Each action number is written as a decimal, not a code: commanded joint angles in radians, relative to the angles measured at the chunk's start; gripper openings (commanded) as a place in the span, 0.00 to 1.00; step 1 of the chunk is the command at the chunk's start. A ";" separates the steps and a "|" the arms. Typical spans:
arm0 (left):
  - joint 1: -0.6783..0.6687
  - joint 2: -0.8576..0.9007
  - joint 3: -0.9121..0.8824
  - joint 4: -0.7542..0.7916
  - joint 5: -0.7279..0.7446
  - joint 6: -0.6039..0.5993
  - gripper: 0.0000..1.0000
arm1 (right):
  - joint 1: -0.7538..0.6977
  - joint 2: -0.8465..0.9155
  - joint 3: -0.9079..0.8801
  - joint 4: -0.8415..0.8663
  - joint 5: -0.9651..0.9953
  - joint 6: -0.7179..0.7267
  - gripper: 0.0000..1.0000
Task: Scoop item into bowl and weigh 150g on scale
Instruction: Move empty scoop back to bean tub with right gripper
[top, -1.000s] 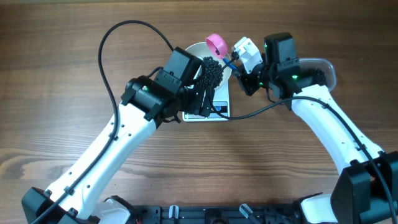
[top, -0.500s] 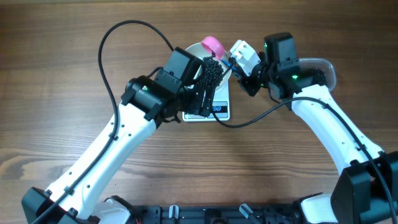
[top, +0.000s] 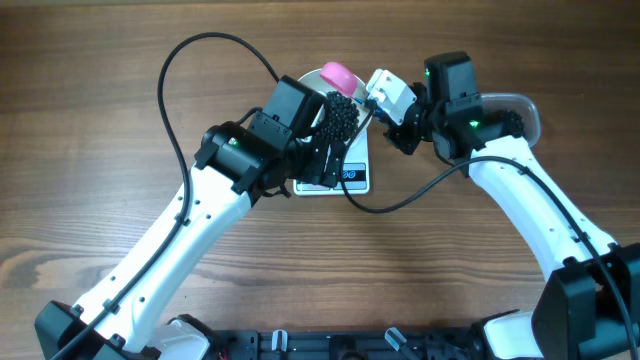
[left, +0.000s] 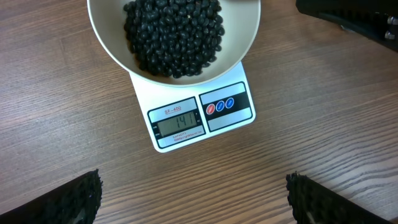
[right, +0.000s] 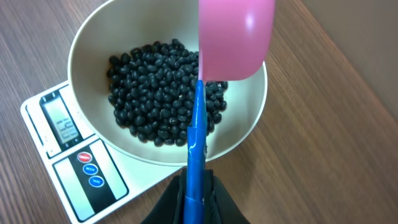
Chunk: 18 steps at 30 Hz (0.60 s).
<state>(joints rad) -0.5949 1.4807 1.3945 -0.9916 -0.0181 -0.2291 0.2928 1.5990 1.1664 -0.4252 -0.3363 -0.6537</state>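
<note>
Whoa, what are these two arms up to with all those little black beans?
The right gripper is shut on the blue handle of a small pink plastic scoop, held over a round glossy white bowl of small black beans. The bowl sits on a white rectangular digital kitchen scale whose display seems to read 141. The left gripper hangs open by the scale, holding nothing.

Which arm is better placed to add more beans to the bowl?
Right. The right jaws are shut on the blue handle of the scoop, whose pink cup hangs over the bowl of beans. The left jaws stand open and empty above the scale.
</note>
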 joint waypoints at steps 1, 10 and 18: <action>-0.003 -0.014 0.016 0.000 -0.009 0.012 1.00 | 0.003 -0.027 0.008 0.008 -0.046 0.233 0.04; -0.003 -0.014 0.016 0.000 -0.010 0.012 1.00 | -0.107 -0.125 0.008 0.078 -0.014 0.447 0.05; -0.003 -0.013 0.016 0.000 -0.010 0.013 1.00 | -0.381 -0.229 0.008 -0.059 0.034 0.443 0.04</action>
<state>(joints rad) -0.5949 1.4807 1.3945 -0.9913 -0.0177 -0.2291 -0.0135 1.4052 1.1667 -0.4332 -0.3313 -0.2260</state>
